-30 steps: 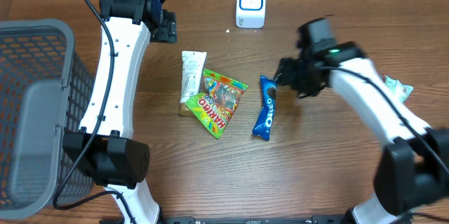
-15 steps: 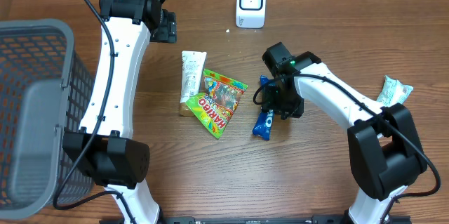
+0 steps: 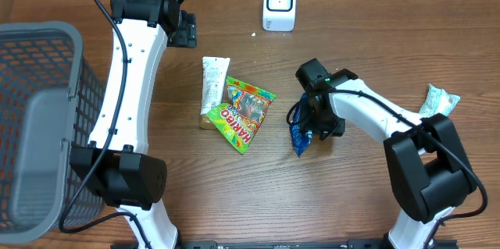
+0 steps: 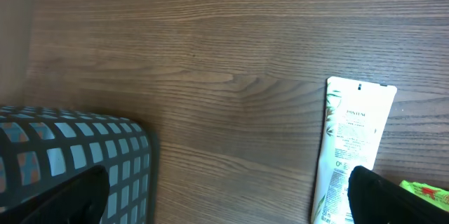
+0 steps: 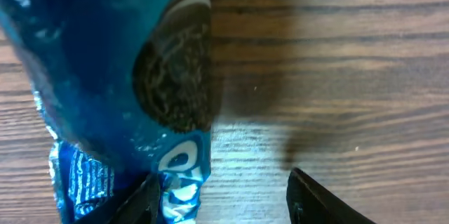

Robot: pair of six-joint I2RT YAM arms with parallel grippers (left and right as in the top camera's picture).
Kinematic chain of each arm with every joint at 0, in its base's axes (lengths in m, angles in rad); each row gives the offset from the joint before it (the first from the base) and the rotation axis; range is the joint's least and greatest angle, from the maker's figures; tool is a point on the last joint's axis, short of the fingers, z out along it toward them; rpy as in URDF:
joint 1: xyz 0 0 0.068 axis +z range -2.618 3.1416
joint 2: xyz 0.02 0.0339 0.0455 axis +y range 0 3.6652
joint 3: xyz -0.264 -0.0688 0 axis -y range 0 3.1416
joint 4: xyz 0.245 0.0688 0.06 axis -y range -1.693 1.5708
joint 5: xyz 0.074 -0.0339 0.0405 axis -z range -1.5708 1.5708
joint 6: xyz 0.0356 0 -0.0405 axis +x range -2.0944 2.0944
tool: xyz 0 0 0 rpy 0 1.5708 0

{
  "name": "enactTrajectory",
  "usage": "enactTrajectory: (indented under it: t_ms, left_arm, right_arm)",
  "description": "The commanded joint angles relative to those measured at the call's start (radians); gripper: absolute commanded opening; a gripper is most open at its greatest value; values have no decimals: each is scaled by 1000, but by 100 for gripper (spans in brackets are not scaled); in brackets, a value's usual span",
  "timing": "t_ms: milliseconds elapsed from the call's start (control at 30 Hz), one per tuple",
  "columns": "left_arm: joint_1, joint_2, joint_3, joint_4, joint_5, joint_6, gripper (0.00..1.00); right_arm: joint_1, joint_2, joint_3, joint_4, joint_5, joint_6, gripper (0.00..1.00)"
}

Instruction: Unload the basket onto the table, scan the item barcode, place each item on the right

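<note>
1. The Oreo pack (image 3: 299, 133) lies on the wooden table (image 3: 351, 202), right of centre. It is directly under the right gripper (image 5: 223, 175) and well apart from the barcode scanner (image 3: 280, 4) at the far edge.
2. The right gripper's fingers are spread partway. Only the pack's right edge sits between them: one finger is at the wrapper and the other is over bare wood, clear of it. This is not a closed pinch.
3. The main risk is a grip on the edge alone. The glossy foil could slip or swing on the lift, turning the barcode away from the scanner. I cannot tell which face carries the barcode.
4. A sideways nudge could push the pack into the Haribo bag (image 3: 244, 115) near it on the left.
5. The wood between the pack and the scanner is bare, so that route looks free. A pale packet (image 3: 439, 99) lies well apart to the right.
6. The left gripper (image 4: 224, 175) hangs wide open and empty near the Pantene tube (image 4: 354, 147). The mesh basket (image 3: 47, 38) fills the table's left edge.
</note>
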Motion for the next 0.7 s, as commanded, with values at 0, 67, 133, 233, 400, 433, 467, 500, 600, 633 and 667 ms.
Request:
enactTrajectory:
  t_ms: [0,67,133,233,400,433,467,500,600,633,667]
  left_arm:
    - [-6,14,-1,5,-13,18,100]
    - [-6,14,-1,5,-13,18,100]
    - [-6,14,-1,5,-13,18,100]
    - [-6,14,-1,5,-13,18,100]
    - [-6,14,-1,5,-13,18,100]
    - [-6,14,-1,5,-13,18,100]
    - [-6,14,-1,5,-13,18,100]
    - [-6,14,-1,5,-13,18,100]
    - [-6,14,-1,5,-13,18,100]
    - [-6,14,-1,5,-13,18,100]
    - [-6,14,-1,5,-13,18,100]
  right_arm:
    - [-29,10,-54,9,49,-30,59]
    - [-43,10,-56,8,49,-47,59]
    - [-58,10,-56,5,49,-48,59]
    - [-95,10,-55,-4,12,-74,61]
    - [-196,6,-17,-40,-182,-150,66]
    - [-220,2,1,-50,-245,-182,66]
    - [-240,-4,20,-63,-292,-207,66]
    - [-259,-11,47,-80,-328,-230,66]
    - [-279,-24,111,-114,-344,-256,66]
    - [-279,-28,131,-121,-344,-264,66]
    - [-279,-30,152,-127,-344,-277,66]
